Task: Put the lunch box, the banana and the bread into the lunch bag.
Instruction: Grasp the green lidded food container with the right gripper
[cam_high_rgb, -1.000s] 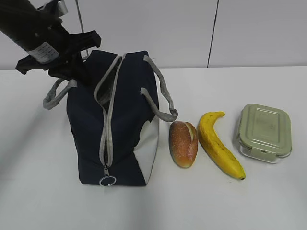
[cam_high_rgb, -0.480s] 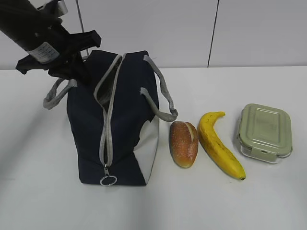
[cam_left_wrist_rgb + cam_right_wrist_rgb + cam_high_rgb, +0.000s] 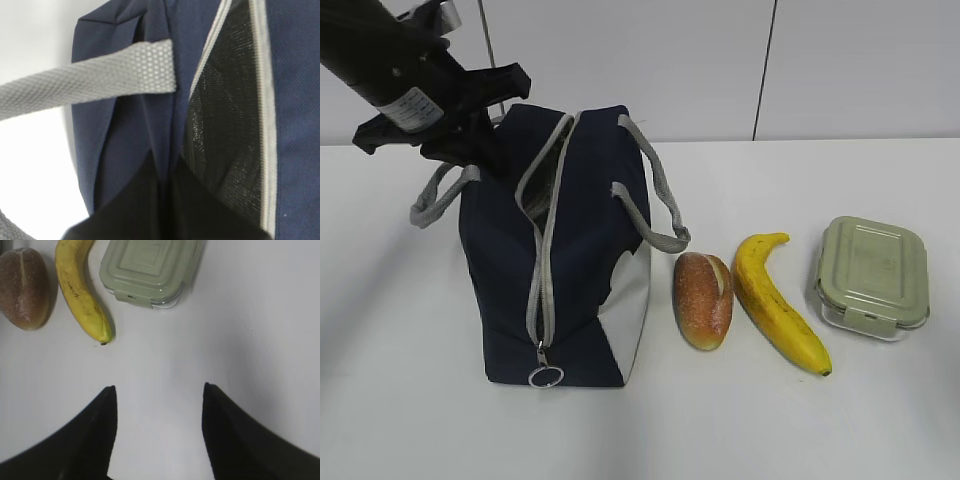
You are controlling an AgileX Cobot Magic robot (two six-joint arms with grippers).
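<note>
The navy lunch bag (image 3: 570, 290) stands left of centre with its zipper undone along the top, and its dark lining (image 3: 230, 115) shows. My left gripper (image 3: 485, 150) is at the bag's back left top edge. Its tips (image 3: 167, 172) are shut on a fold of the navy fabric beside the opening. To the right of the bag lie the bread (image 3: 703, 298), the banana (image 3: 775, 300) and the green-lidded lunch box (image 3: 873, 275), in a row. My right gripper (image 3: 159, 387) hangs open over bare table, short of the banana (image 3: 77, 292) and the lunch box (image 3: 147, 267).
A grey strap handle (image 3: 100, 82) runs left from the bag near my left gripper, and another (image 3: 655, 215) droops toward the bread. The zipper's metal ring pull (image 3: 546, 377) rests at the bag's front bottom. A white wall stands behind the white table (image 3: 880, 420).
</note>
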